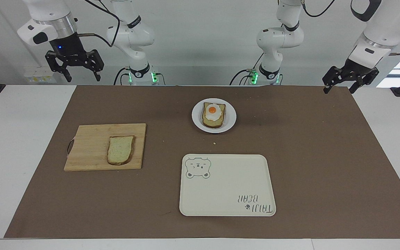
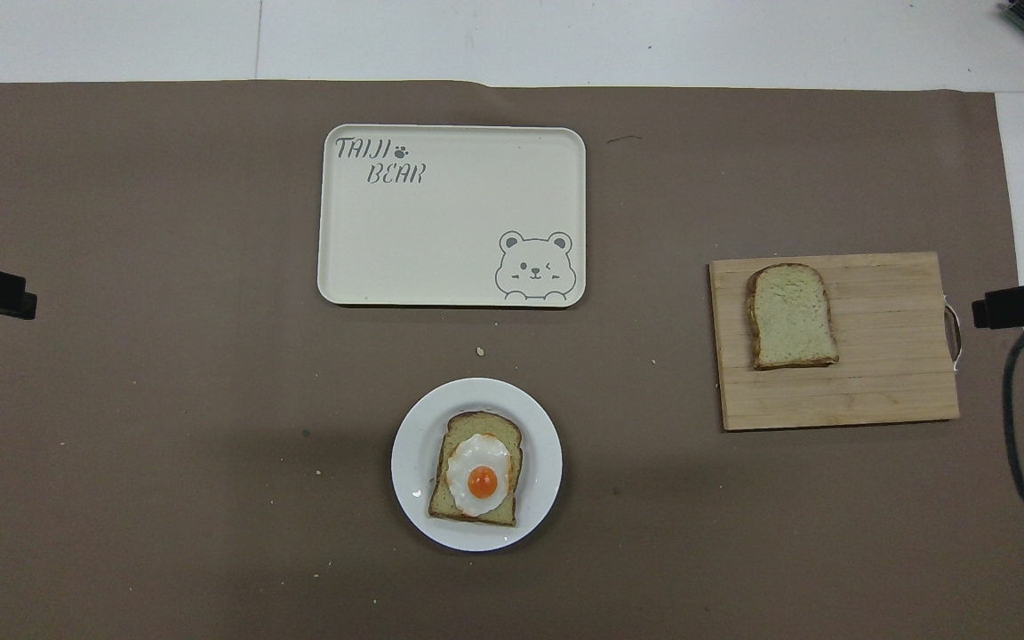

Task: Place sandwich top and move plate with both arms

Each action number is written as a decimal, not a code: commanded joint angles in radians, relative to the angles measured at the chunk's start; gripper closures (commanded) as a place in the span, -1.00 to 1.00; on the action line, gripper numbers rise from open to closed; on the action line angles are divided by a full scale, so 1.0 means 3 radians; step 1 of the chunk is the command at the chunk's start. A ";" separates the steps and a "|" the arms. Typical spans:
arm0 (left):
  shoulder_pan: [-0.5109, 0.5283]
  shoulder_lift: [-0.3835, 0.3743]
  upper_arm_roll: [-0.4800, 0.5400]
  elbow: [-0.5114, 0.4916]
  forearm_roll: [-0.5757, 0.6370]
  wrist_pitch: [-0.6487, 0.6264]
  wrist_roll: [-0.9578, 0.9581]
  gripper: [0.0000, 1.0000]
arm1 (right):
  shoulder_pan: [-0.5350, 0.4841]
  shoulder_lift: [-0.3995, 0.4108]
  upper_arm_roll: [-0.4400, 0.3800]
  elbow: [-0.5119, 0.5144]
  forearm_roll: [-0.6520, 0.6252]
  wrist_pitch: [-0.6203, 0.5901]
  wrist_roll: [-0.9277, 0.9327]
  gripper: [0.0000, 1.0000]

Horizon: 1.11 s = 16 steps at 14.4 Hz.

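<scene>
The sandwich top (image 1: 120,150) is a plain bread slice lying flat on a wooden cutting board (image 1: 89,142) toward the right arm's end; it also shows in the overhead view (image 2: 792,316). The white plate (image 1: 231,121) sits mid-table near the robots and bears a bread slice with a fried egg (image 1: 213,114). The plate also shows in the overhead view (image 2: 410,462). My right gripper (image 1: 83,78) hangs open and empty, high over the middle of the mat's side edge at the right arm's end. My left gripper (image 1: 338,91) hangs open and empty over the middle of the mat's side edge at the left arm's end. Both arms wait.
A cream rectangular tray with a bear drawing (image 1: 227,187) lies farther from the robots than the plate, bare. A brown mat (image 1: 307,156) covers most of the white table. A few crumbs lie on the mat between the plate and the tray.
</scene>
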 commanded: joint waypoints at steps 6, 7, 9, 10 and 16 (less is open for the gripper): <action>0.0002 0.0011 -0.0003 0.0034 0.0046 -0.0031 -0.0037 -1.00 | -0.0029 -0.0035 0.0007 -0.0032 0.0046 -0.0003 -0.0045 -1.00; 0.0002 0.0011 -0.0003 0.0034 0.0046 -0.0031 -0.0037 -1.00 | -0.0029 -0.0035 0.0007 -0.0032 0.0046 -0.0003 -0.0050 -1.00; 0.0002 0.0011 -0.0003 0.0034 0.0046 -0.0031 -0.0037 -1.00 | -0.0029 -0.0030 0.0007 -0.0032 0.0046 0.0008 -0.0045 -1.00; 0.0002 0.0011 -0.0003 0.0034 0.0046 -0.0031 -0.0037 -1.00 | -0.0034 -0.0030 0.0007 -0.0026 0.0046 0.0018 -0.0045 -1.00; 0.0002 0.0011 -0.0003 0.0034 0.0046 -0.0031 -0.0037 -1.00 | -0.0029 -0.0025 0.0007 -0.0016 0.0046 -0.0003 -0.0080 -1.00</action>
